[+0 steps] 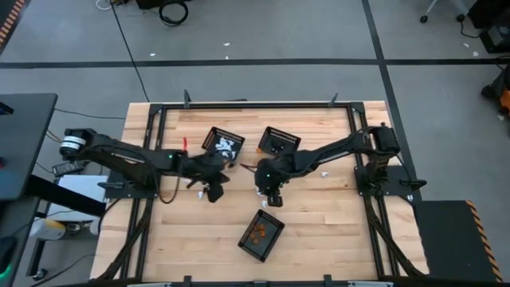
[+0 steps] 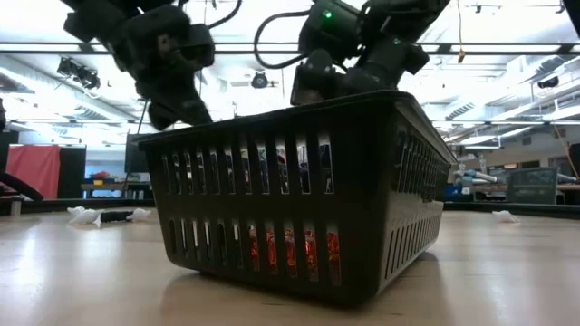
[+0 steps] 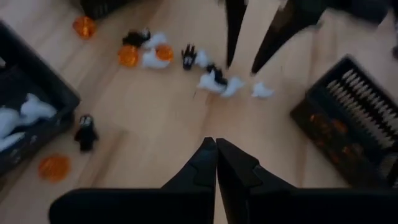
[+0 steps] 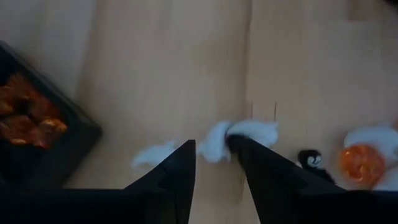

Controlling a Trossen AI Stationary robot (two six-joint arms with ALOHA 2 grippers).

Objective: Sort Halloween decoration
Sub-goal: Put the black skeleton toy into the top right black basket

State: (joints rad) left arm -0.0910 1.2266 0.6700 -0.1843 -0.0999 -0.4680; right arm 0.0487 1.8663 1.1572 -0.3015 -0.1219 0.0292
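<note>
Small orange, white and black Halloween trinkets [image 3: 186,59] lie scattered on the wooden table between three black mesh baskets. One basket [image 1: 224,142] holds white pieces, one [image 1: 261,236] holds orange pieces, and a third [image 1: 280,141] stands at the far side. My right gripper [image 4: 214,149] is open and low over the pile, with a white trinket [image 4: 217,142] just beyond the gap between its fingertips. My left gripper [image 3: 216,149] is shut and empty, above the bare table to the left of the pile [image 1: 213,194]. My right gripper comes down at a slant onto the white trinket [image 4: 231,134], one fingertip on either side of it. I cannot tell whether a fingertip touches it. The trinket lies on the table.
An orange trinket [image 4: 359,163] and a black one [image 4: 309,159] lie close beside the right gripper's fingers. The orange basket [image 2: 299,190] fills the low view, in front of both arms. More trinkets lie near the white basket [image 3: 56,168].
</note>
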